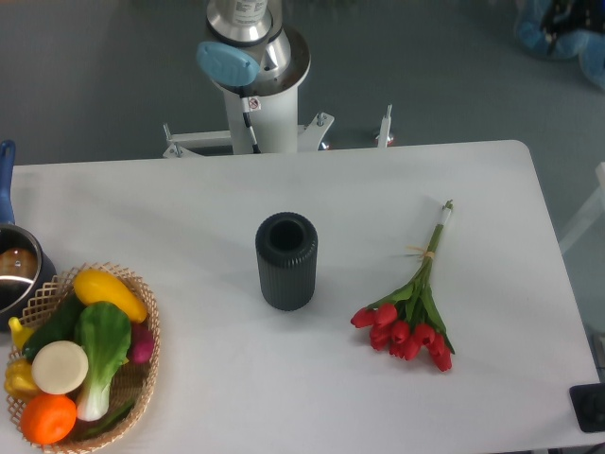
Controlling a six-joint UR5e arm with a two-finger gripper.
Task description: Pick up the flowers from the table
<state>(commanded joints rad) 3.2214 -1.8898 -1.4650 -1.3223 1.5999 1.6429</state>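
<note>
The flowers [412, 310], a small bunch of red tulips with green leaves and thin tied stems, lie flat on the white table [189, 208] at the right of centre. Their red heads point toward the front edge and the stems run up and to the right. Only the arm's base column [253, 66] shows at the top of the view, behind the table's far edge. The gripper itself is out of view.
A dark ribbed cylindrical vase [285, 261] stands upright at the table's middle, left of the flowers. A wicker basket [146, 364] of vegetables and fruit sits at the front left corner. A dark pot [17, 274] with a blue handle is at the left edge.
</note>
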